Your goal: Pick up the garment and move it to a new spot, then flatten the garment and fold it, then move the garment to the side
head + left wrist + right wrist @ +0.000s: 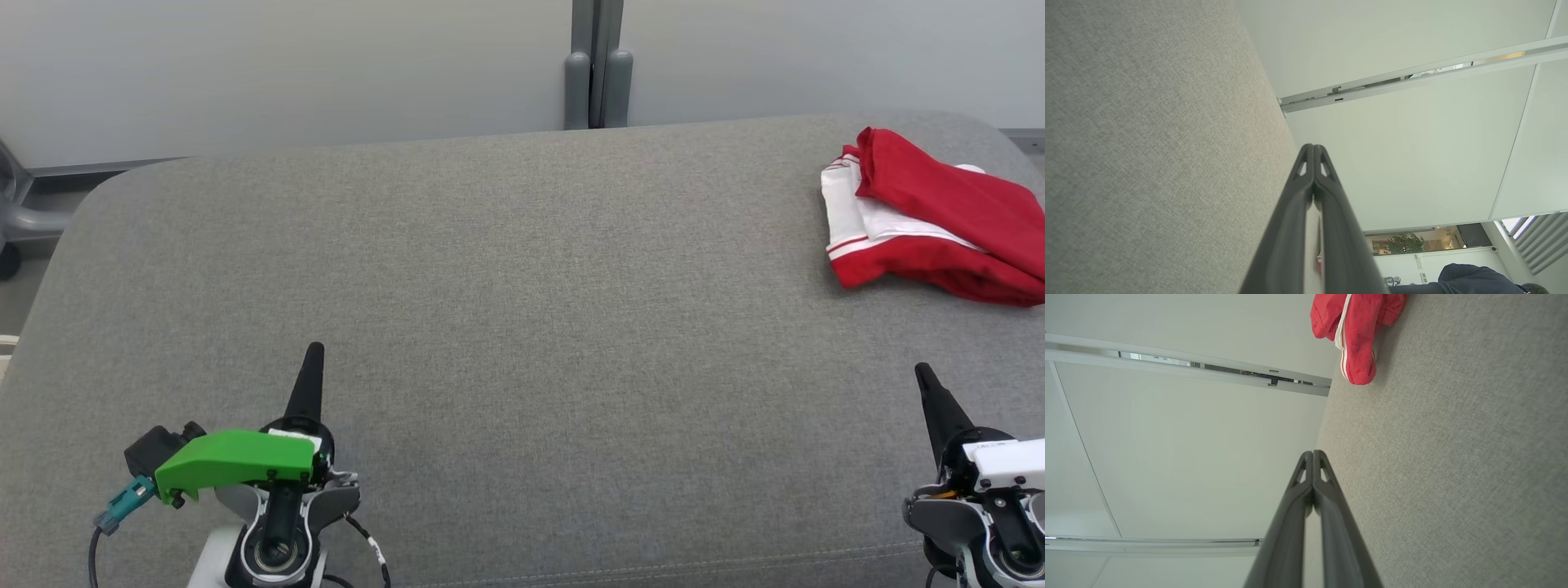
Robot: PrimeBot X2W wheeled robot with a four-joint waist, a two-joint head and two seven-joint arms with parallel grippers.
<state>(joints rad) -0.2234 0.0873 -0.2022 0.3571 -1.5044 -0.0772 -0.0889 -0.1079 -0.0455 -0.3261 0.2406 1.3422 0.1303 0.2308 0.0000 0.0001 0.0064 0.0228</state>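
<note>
Sitting idle, garment (931,220) at the far right

I saw the garment lying folded on the gray cushion (522,286), up at its far right corner, red over white with striped trim. My right gripper (922,371) sat at the near right edge, fingers pressed together on nothing, well short of it. My left gripper (314,351), likewise closed and empty, sat well apart at the near left.

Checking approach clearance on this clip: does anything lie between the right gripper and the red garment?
Nothing visible does. Only grey cushion separates the right gripper from the garment, which lies bundled near the cushion's far right edge.
</note>
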